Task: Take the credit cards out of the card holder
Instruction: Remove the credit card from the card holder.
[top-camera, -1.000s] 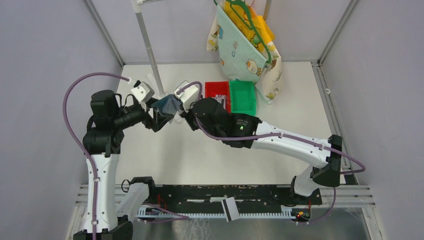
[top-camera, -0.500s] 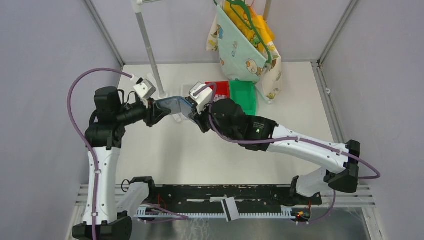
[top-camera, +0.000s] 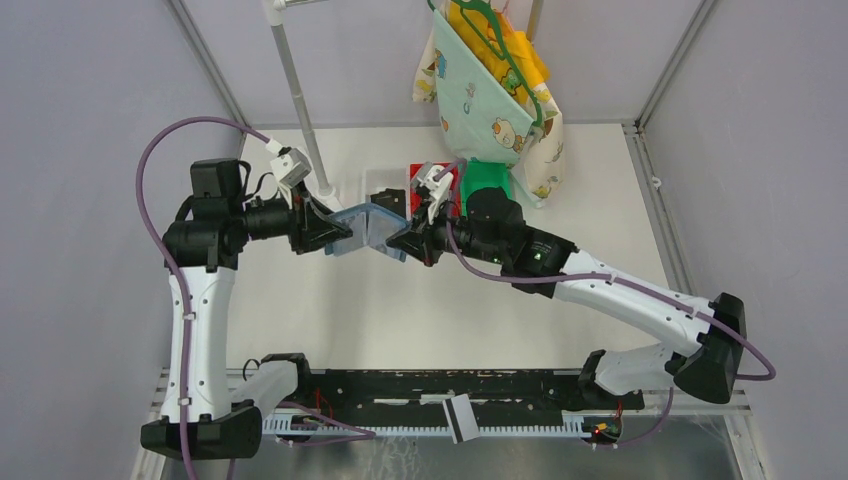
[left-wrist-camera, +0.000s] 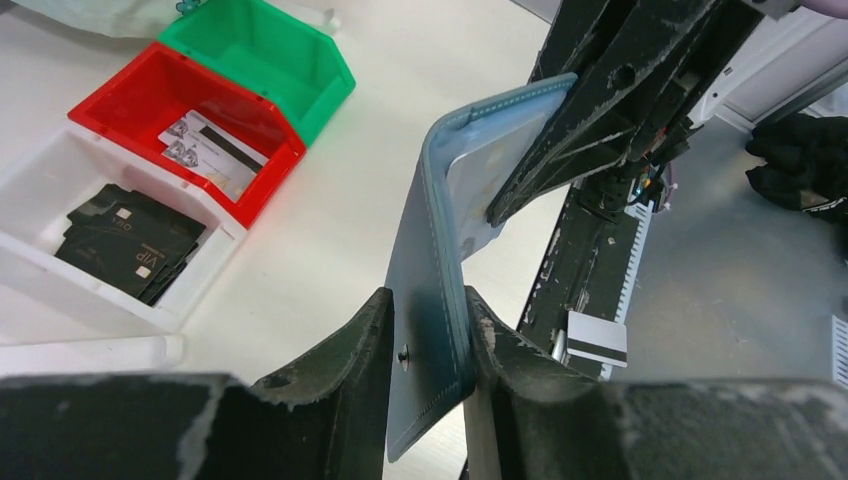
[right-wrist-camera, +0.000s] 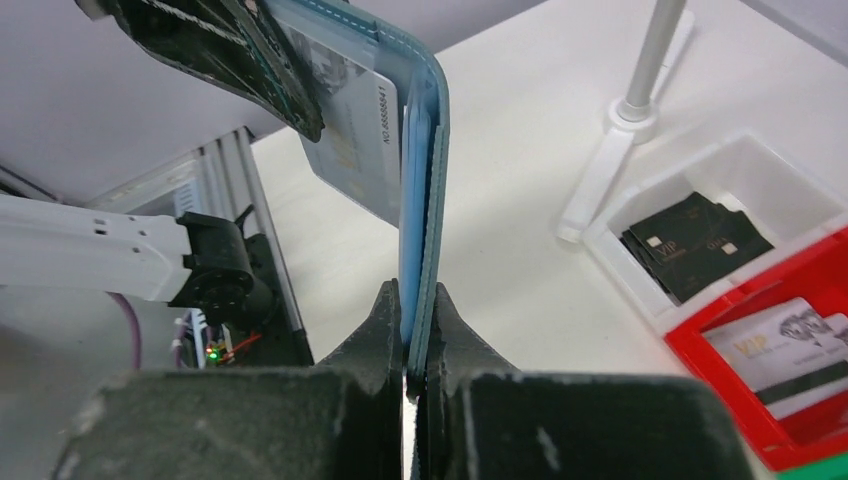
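Note:
The teal-blue card holder (top-camera: 366, 229) hangs open in the air between both grippers, above the table. My left gripper (top-camera: 334, 232) is part open around its left flap, seen in the left wrist view (left-wrist-camera: 432, 335) with the flap (left-wrist-camera: 430, 270) between the fingers. My right gripper (top-camera: 402, 240) is shut on the right flap, seen in the right wrist view (right-wrist-camera: 418, 372). A pale credit card (right-wrist-camera: 352, 140) sits in the inner pockets of the card holder (right-wrist-camera: 428, 190). More pale cards (left-wrist-camera: 208, 148), one with a dark stripe, lie in the red bin (left-wrist-camera: 110, 98).
A white tray (left-wrist-camera: 40, 180) holds black cards (left-wrist-camera: 125, 238), beside the red bin and a green bin (top-camera: 486, 192). A metal stand pole (top-camera: 298, 100) rises behind the left gripper. Cloth bags (top-camera: 490, 80) hang at the back. A striped card (top-camera: 460, 415) lies on the front rail.
Both grippers moved slightly right and toward the front, and the card holder went from folded to spread open. The right arm swung right, uncovering the white tray.

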